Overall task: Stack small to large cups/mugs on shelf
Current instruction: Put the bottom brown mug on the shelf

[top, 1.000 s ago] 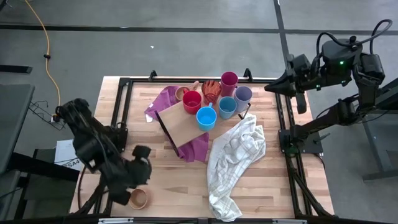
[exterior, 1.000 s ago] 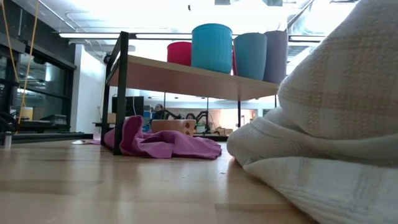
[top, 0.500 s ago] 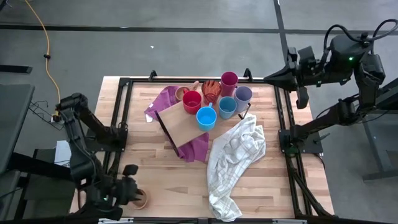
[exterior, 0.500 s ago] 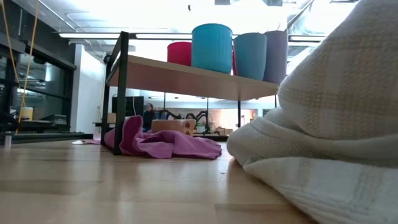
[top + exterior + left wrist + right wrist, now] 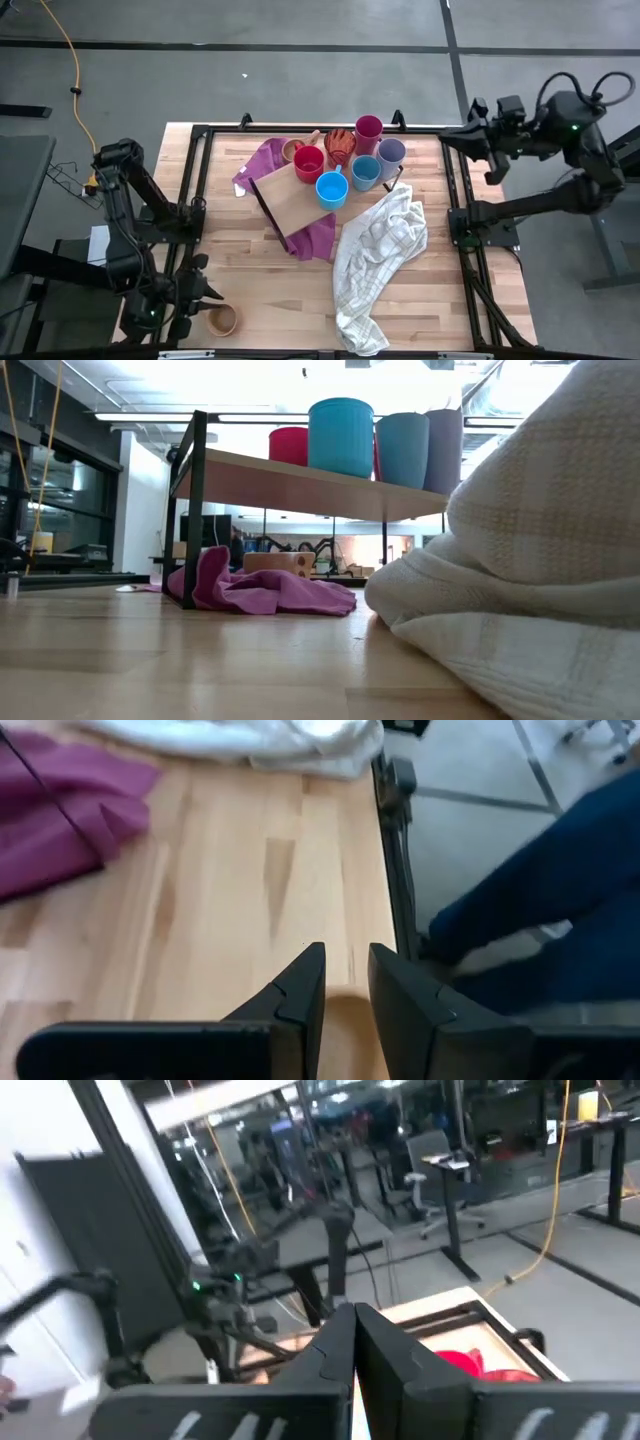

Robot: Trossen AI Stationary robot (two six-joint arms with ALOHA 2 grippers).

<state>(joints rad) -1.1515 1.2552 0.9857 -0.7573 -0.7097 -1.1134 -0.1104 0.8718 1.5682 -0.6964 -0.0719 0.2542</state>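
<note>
The light-wood shelf [image 5: 293, 203] stands mid-table on its black frame. On it, in the low view, stand a red cup [image 5: 288, 445], two blue cups [image 5: 340, 436] and a lavender one [image 5: 443, 450]. A magenta cup [image 5: 368, 133] stands behind them. A tan cup [image 5: 222, 320] sits alone on its base at the table's near left corner. My left gripper [image 5: 203, 293] hangs just left of that cup, open by a narrow gap. Its rim [image 5: 345, 1025] shows below the fingertips [image 5: 312, 975]. My right gripper [image 5: 445, 135] is shut in the air over the table's far right edge.
A purple cloth [image 5: 268, 163] lies under and beside the shelf, with a tan cup [image 5: 275, 563] on the table beneath it. A white checked towel [image 5: 380, 250] sprawls across the right near part. Bare wood lies between the shelf and the lone tan cup. Black frame rails [image 5: 196, 180] border the table.
My left gripper has sunk from above the lone tan cup toward the table's near left corner, turning as it went; its gap looks unchanged. The tan cup has stayed put. My right arm has drawn back toward the table's right edge, still shut.
</note>
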